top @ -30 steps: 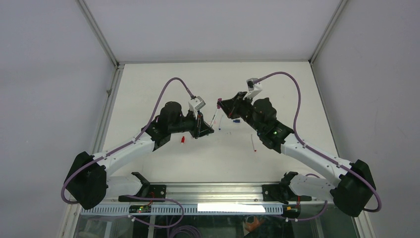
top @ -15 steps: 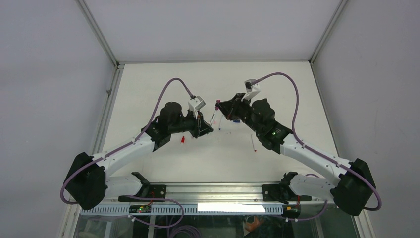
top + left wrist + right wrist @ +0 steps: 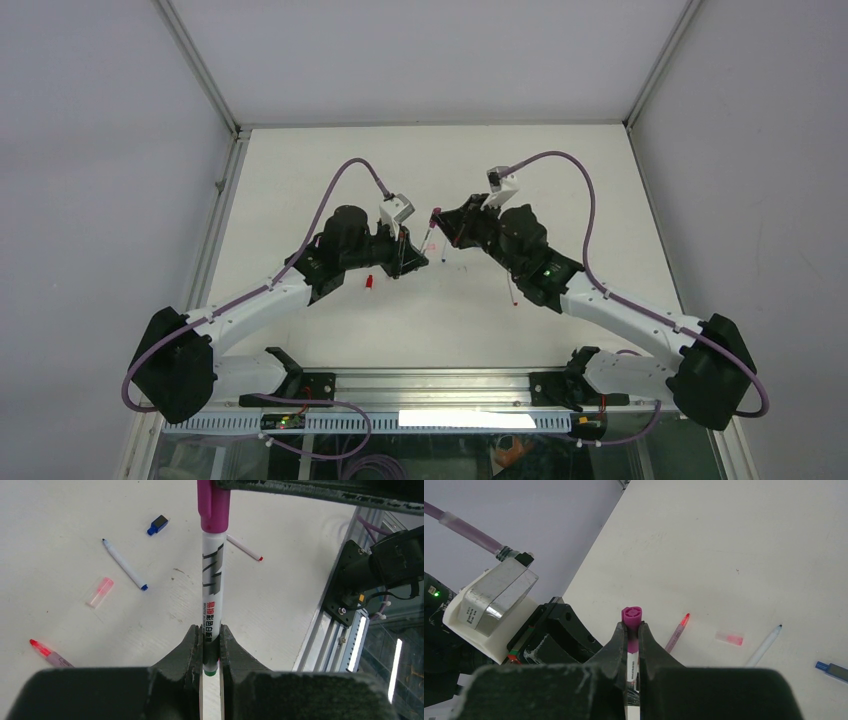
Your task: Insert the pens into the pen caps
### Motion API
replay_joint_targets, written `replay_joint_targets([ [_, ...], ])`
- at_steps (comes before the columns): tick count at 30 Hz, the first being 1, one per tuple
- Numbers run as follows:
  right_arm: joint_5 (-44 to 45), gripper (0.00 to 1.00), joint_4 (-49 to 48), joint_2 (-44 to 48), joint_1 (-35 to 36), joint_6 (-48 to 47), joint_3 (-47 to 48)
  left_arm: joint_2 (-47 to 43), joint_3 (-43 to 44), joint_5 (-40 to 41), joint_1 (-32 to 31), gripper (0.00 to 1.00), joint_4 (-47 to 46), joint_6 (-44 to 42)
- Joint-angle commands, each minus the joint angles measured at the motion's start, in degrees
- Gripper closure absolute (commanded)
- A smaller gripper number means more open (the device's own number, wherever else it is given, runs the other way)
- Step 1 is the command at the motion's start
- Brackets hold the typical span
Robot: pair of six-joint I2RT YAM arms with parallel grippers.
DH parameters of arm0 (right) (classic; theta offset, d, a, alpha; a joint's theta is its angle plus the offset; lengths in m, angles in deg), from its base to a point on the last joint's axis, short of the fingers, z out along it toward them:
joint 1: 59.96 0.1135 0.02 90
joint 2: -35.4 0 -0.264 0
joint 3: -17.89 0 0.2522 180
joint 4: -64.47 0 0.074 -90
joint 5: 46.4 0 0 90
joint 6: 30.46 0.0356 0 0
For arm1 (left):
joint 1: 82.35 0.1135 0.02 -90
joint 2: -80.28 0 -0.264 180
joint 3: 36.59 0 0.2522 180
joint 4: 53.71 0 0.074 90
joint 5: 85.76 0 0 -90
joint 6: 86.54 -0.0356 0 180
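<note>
My left gripper (image 3: 212,630) is shut on the lower end of a white pen (image 3: 212,590) with grey-black print and a green butt. The pen stands up from the jaws. Its far end sits in a magenta cap (image 3: 213,510), and my right gripper (image 3: 632,627) is shut on that cap (image 3: 632,614). In the top view the two grippers meet above the table's middle, left (image 3: 410,255) and right (image 3: 437,215), with the pen (image 3: 428,236) between them.
On the table lie a blue cap (image 3: 157,524), a white pen with a blue tip (image 3: 123,564), a pale pink cap (image 3: 100,591), a pink pen with a red tip (image 3: 47,652) and a white pen with a red tip (image 3: 244,547). A red cap (image 3: 369,282) lies near the left gripper.
My right gripper has moved left and down toward the left gripper, bringing the magenta cap closer along the pen. The left arm has barely moved.
</note>
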State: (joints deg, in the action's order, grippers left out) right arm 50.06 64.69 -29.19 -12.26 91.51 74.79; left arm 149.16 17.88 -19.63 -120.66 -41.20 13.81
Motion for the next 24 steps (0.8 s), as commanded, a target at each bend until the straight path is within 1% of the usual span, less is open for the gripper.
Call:
replay_joint_targets([
  [1, -1.5, 1.0, -0.4, -0.9, 1.9, 0.4, -0.9, -1.8, 2.8, 4.5, 0.2, 1.0, -2.3, -1.2],
  [7, -1.2, 1.0, -0.5, -2.1, 3.0, 0.8, -1.1, -2.6, 3.0, 6.9, 0.3, 1.0, -2.3, -2.1],
  [19, -0.9, 1.0, -1.0, -5.6, 4.4, 1.2, -0.9, -2.0, 3.3, 7.1, 0.2, 1.0, -2.3, -2.3],
  [24, -0.7, 1.0, -1.3, -6.5, 5.0, 1.8, -1.0, -3.0, 3.0, 8.5, 0.2, 1.0, -2.4, -2.3],
])
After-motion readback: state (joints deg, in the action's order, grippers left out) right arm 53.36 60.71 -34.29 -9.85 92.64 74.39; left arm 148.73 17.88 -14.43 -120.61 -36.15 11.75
